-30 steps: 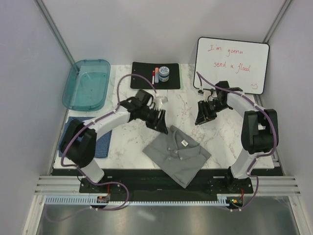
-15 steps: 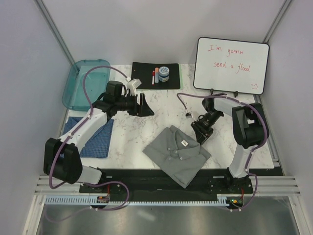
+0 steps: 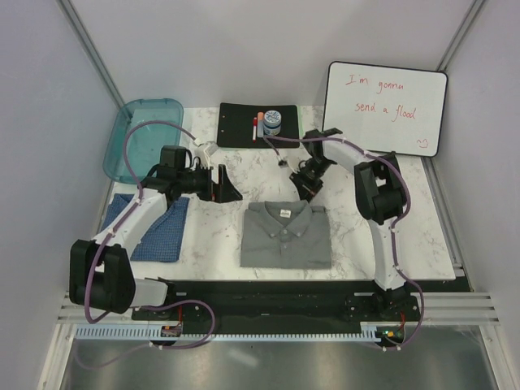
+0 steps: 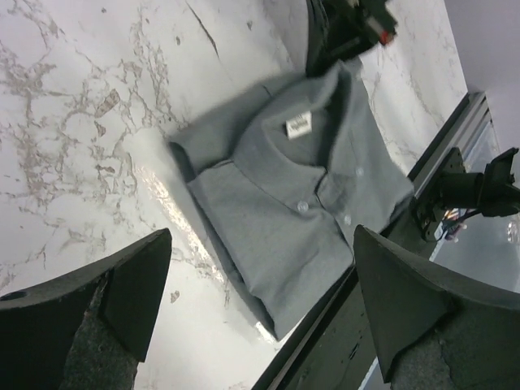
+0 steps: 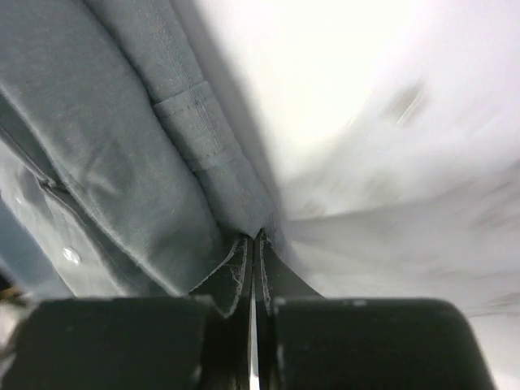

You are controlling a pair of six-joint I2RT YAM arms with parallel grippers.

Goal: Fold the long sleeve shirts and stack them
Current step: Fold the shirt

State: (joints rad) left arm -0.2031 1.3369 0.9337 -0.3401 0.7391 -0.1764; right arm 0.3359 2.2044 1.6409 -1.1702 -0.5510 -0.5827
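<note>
Shirt number one looks done: the grey shirt (image 3: 286,237) lies folded into a neat rectangle, collar up and buttons showing, on the marble table (image 3: 366,219) right in front of the two arms. The blue shirt (image 3: 158,236) is well off to the left, near the table edge and partly under the left arm. It looks folded too, though I can't see all of it.

The right gripper (image 3: 306,185) is down at the grey shirt's far right corner by the collar. In the wrist view its fingers are closed flat together with the cloth edge bunched right at the tips, so I'd say it's pinching the hem. The left gripper (image 3: 227,185) hangs above bare table between the two shirts, jaws spread wide, holding nothing.

My guess is we're at the stacking step. The next move needs one shirt lifted by two corners so the folds don't fall open, then laid squarely on the other. The teal tray (image 3: 122,154) at the back left isn't involved.
</note>
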